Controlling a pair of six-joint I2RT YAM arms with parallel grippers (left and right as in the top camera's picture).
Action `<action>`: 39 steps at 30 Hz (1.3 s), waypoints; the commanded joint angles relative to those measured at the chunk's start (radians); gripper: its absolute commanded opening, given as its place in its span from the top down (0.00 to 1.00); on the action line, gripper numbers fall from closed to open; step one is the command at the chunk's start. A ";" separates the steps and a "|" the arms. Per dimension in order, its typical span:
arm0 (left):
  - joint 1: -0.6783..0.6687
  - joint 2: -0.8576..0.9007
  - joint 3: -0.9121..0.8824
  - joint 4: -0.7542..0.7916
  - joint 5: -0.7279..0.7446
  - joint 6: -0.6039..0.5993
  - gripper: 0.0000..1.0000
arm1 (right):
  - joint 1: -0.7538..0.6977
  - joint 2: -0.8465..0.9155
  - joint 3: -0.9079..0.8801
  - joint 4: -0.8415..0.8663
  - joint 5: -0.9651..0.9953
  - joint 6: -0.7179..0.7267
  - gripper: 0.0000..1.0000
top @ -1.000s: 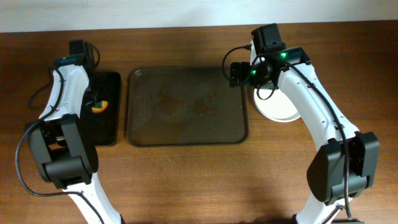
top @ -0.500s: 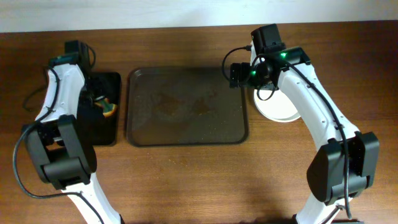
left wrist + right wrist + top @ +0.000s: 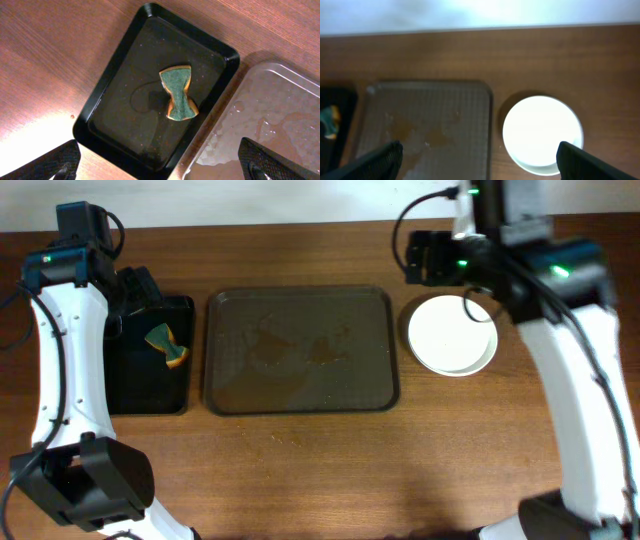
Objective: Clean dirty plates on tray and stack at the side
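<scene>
Left claw (image 3: 162,167) hangs wide and empty above the sponge (image 3: 179,92) lying in the black tray (image 3: 125,125) near the left edge of the tabletop (image 3: 300,470). The right claw (image 3: 480,160), equally wide and empty, hovers near the white plates (image 3: 452,335) stacked toward the right edge, just beside the bare, wet brown tray (image 3: 300,395). Such placement suggests cleaning is done. Stack count is unclear; the right wrist view is blurred.

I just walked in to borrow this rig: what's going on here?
Nothing is being held: the left gripper and right gripper are both open, above the wooden table. The large dark brown rectangular tray holds no plates, only wet smears. The round white plates sit stacked on the table to its right. A green and orange sponge lies in the smaller black tray on the left.
</scene>
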State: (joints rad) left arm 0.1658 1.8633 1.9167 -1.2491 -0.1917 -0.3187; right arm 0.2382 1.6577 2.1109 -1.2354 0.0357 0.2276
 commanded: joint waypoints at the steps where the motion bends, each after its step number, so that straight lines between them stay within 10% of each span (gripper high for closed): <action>1: 0.001 0.002 0.006 -0.002 -0.008 -0.006 0.01 | -0.003 -0.098 0.034 -0.057 0.036 -0.011 0.02; 25: 0.001 0.002 0.006 -0.002 -0.008 -0.006 0.01 | -0.018 -0.254 -0.018 0.068 0.149 -0.146 0.02; 39: 0.001 0.002 0.006 -0.002 -0.008 -0.006 0.01 | -0.150 -0.822 -0.908 0.546 0.052 -0.172 0.02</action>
State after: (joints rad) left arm 0.1658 1.8633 1.9167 -1.2499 -0.1917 -0.3187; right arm 0.0994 0.9447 1.3472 -0.7498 0.1028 0.0677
